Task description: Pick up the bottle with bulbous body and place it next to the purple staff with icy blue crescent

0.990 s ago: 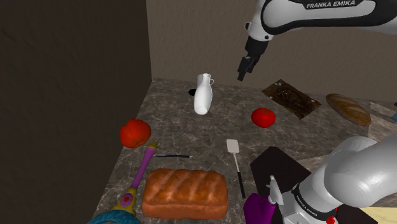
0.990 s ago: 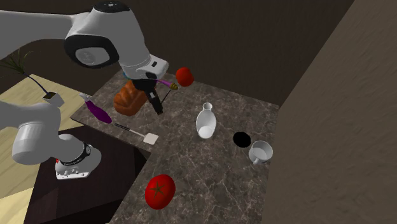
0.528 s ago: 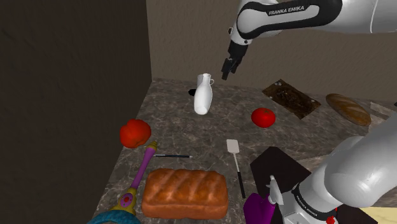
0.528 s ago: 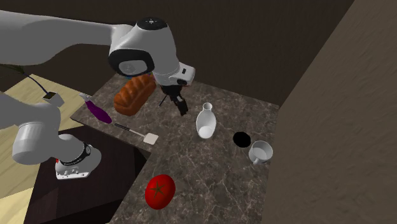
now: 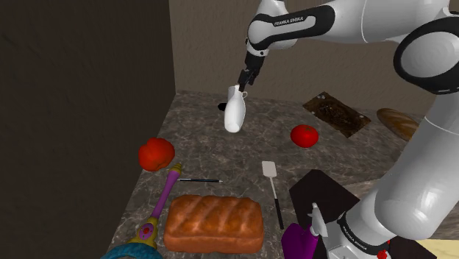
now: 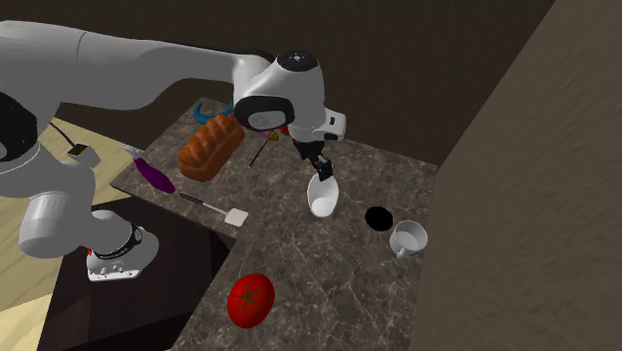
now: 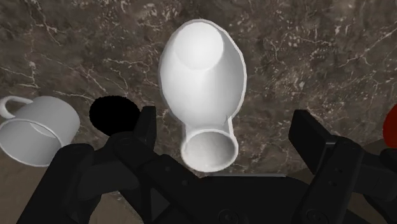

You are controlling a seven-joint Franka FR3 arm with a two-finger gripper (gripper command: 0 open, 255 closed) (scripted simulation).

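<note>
Dark marbled surface (image 5: 213,143) bears an open-mouthed white bulbous bottle (image 7: 202,76) near a white mug (image 7: 35,130). Jaws stand open, one either side of its mouth.

**A dim corner above a veined stone counter**

In the shoulder view a dark brown wall (image 5: 81,88) takes the left of the frame and meets a tan wall (image 5: 213,44) at upper centre. Below them lies the counter (image 5: 221,151), dark stone with pale veins (the wrist view shows the same veining). In the second exterior view a pale wooden floor (image 6: 25,309) shows at lower left. The light is low.
</note>
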